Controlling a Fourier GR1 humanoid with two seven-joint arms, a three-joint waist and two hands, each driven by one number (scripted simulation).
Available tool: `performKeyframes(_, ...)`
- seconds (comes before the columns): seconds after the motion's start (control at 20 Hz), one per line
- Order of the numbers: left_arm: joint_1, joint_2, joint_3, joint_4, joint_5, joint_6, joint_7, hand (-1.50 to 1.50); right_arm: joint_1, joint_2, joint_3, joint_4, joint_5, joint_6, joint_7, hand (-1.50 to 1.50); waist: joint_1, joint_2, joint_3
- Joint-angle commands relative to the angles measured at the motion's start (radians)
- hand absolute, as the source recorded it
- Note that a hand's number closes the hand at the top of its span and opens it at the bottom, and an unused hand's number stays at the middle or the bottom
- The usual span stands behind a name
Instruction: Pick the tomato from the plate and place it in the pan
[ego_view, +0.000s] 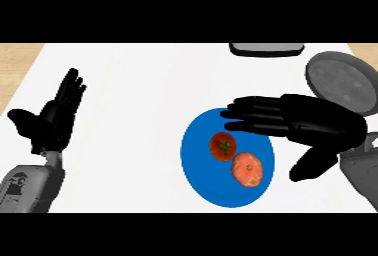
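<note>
So the right hand hangs over the top-right edge of the round blue plate, fingers spread and pointing left, thumb hanging down by the rim, holding nothing. My guess is it's lining up to close on the dark red tomato with the green stem, which sits on the plate just beside a paler orange-red round fruit. The round grey pan is right behind the hand, so it's a short trip. The left hand rests open, fingers up, at the left of the white table, out of the way.

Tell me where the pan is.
In the head view, the grey pan sits at the far right, just beyond the right hand hovering over the blue plate.
</note>
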Motion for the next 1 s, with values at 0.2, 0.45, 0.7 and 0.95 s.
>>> performKeyframes(0.2, 0.064, -0.055, -0.016, -0.07, -0.052, 0.022, -0.002, 0.0, 0.054, 0.122, 0.053, 0.069, 0.212, -0.065, 0.046, -1.5, 0.007, 0.0, 0.0)
performKeyframes(0.45, 0.025, -0.037, 0.034, -0.028, -0.04, -0.041, -0.018, 0.0, -0.021, 0.12, 0.022, 0.225, 0.277, -0.02, -0.11, -1.5, 0.007, 0.002, 0.0)
performKeyframes(0.7, 0.032, -0.069, 0.017, -0.09, -0.073, -0.003, 0.069, 0.0, -0.015, 0.179, 0.071, 0.178, 0.349, 0.017, -0.059, -1.5, 0.005, 0.0, 0.0)
performKeyframes(0.95, -0.047, -0.042, 0.092, 0.047, -0.062, -0.064, 0.002, 0.0, 0.019, 0.228, 0.084, 0.149, 0.43, -0.016, -0.044, -1.5, -0.002, 0.001, 0.0)
